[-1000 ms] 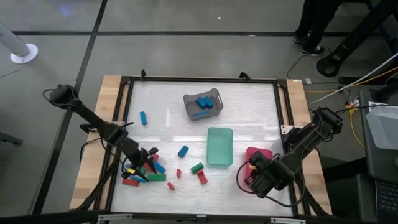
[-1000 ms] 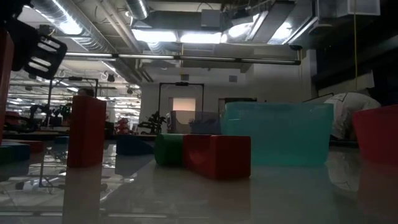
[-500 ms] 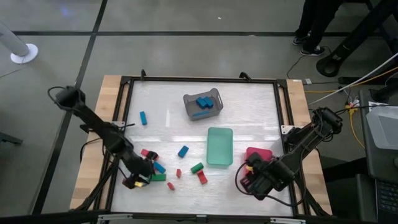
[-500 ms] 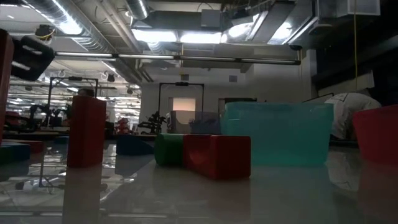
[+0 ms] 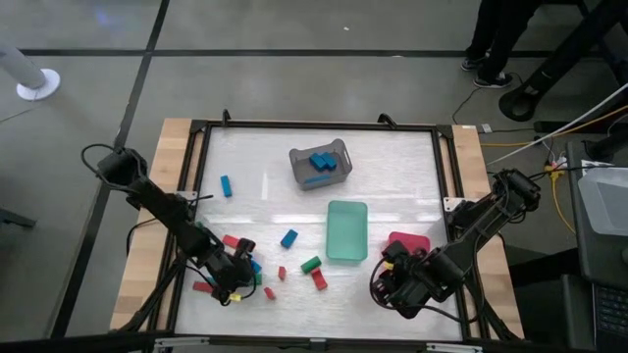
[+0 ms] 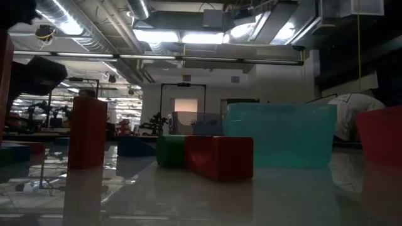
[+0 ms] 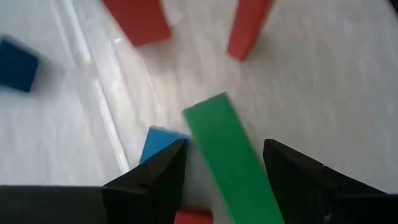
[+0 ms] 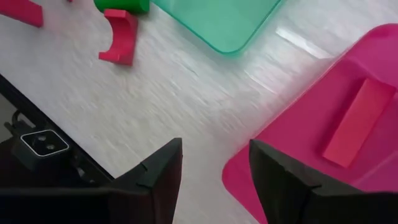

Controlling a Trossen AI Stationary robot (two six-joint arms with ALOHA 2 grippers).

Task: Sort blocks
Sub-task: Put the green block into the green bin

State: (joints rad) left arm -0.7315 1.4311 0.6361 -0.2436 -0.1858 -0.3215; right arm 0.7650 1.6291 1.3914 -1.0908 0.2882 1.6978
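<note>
Red, blue and green blocks lie scattered on the table's near left; a cluster (image 5: 228, 257) sits under my left gripper (image 5: 235, 282). In the left wrist view that gripper (image 7: 224, 165) is open and points down, its fingers on either side of a flat-lying green bar (image 7: 227, 155). A blue block (image 7: 157, 143) lies beside the bar, with red blocks (image 7: 137, 18) beyond. My right gripper (image 5: 391, 281) hovers open over bare table (image 8: 211, 165) beside the red tray (image 8: 323, 81), which holds a red block (image 8: 359, 123).
The green tray (image 5: 346, 230) lies at mid-table. At the far side the grey basket (image 5: 299, 172) holds blue blocks (image 5: 320, 161). Loose blocks: blue (image 5: 226, 185), blue (image 5: 288, 238), green (image 5: 311, 264), red (image 5: 320, 279), red, red. A person's feet show beyond the far right corner.
My left gripper has sunk and tipped steeply downward over the block cluster, staying open. My right gripper has tipped a little above the table, covering more of the red tray. No block has visibly moved.
</note>
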